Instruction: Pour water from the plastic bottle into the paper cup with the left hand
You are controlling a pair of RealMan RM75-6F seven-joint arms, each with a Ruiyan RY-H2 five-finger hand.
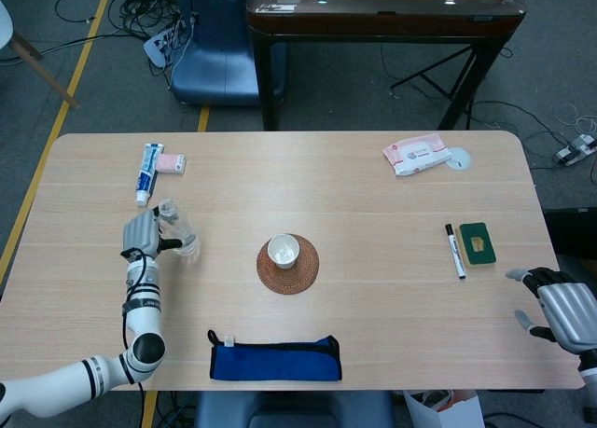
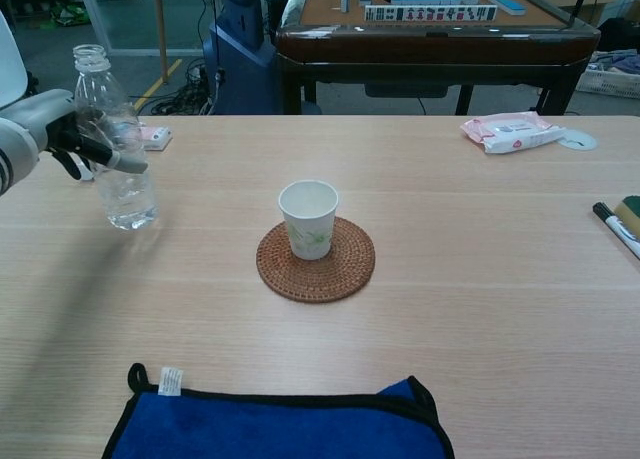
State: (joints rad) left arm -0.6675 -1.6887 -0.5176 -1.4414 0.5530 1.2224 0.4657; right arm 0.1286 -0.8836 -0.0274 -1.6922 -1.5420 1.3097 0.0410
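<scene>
The left hand (image 2: 62,131) grips the uncapped bottle (image 2: 112,144) just above the worktop (image 2: 480,309), at the cup's (image 2: 309,218) nine o'clock, so whether pouring is done I can't tell.

Light wood surface (image 1: 280,176) w/ rounded corners; grey floor (image 1: 84,83), yellow tape line (image 1: 56,130), dark brown mahjong table (image 1: 382,18) behind, tangled cables.
</scene>
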